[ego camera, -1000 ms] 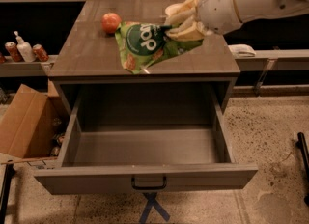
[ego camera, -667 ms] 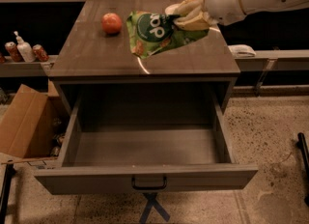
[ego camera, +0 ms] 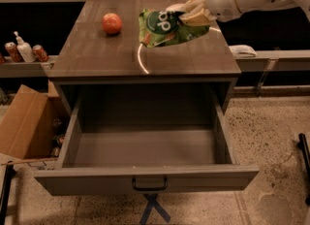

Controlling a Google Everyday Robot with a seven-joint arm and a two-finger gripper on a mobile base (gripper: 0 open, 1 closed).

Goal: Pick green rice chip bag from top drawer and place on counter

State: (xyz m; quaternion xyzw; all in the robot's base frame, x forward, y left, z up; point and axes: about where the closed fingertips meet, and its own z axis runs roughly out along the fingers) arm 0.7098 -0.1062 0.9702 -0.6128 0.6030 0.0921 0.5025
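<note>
The green rice chip bag (ego camera: 167, 27) is crumpled, with a dark green round logo, and hangs just above the counter (ego camera: 97, 54) near its back right part. My gripper (ego camera: 193, 13) comes in from the upper right and is shut on the bag's right end. The top drawer (ego camera: 145, 146) is pulled fully open below the counter and is empty inside; its front panel carries a small dark pull handle (ego camera: 150, 185). A thin bright curved ring line (ego camera: 140, 59) marks the counter under the bag.
A red apple (ego camera: 112, 24) sits on the counter's back left. A brown cardboard box (ego camera: 24, 124) stands on the floor left of the drawer. Cans and a bottle (ego camera: 23, 51) stand on a low shelf at left. A rail runs to the right.
The gripper has carried the bag farther back over the counter, to the right of the apple. The drawer and the apple have not moved.
</note>
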